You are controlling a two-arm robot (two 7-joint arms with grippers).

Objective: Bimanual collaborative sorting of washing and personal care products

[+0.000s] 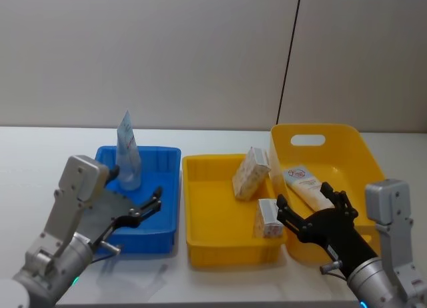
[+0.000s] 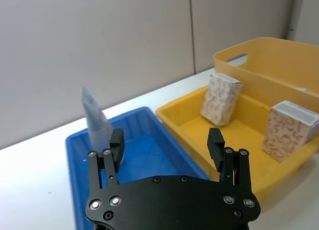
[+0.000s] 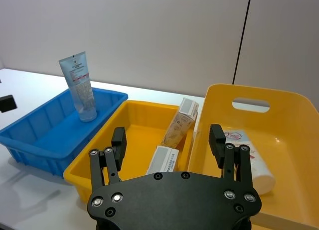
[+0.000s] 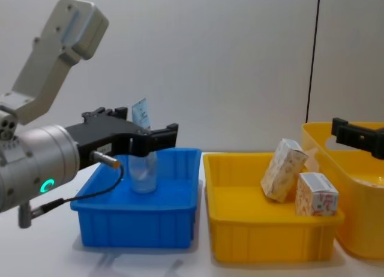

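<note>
Deep yellow basket (image 1: 370, 163): just right of the shallow yellow tray (image 1: 213, 221).
Blue bin (image 1: 170, 175): just left of the tray.

Left gripper (image 1: 155, 201): over the blue bin's near corner on the tray side. Fingers spread, nothing held.
Right gripper (image 1: 304, 195): above the tray's near right corner, reaching across into the basket. Fingers spread wide, nothing held.

Light-blue tube (image 1: 127, 155): upright on its cap in the blue bin, left of the tray and beyond the left gripper.
White tube (image 1: 300, 181) with red round logo: lying in the basket right of the tray, below the right gripper.
Leaning box (image 1: 250, 175): propped at the tray's far right corner.
Upright box (image 1: 268, 218): against the tray's near right wall.

Risks (judgement):
- The light-blue tube has a narrow footing, so a brush from the left fingers would tip it.
- The right fingers sit near the wall between tray and basket. A straight descent could catch that rim or knock the upright box.
- The leaning box could slide flat if the tray is jolted.
</note>
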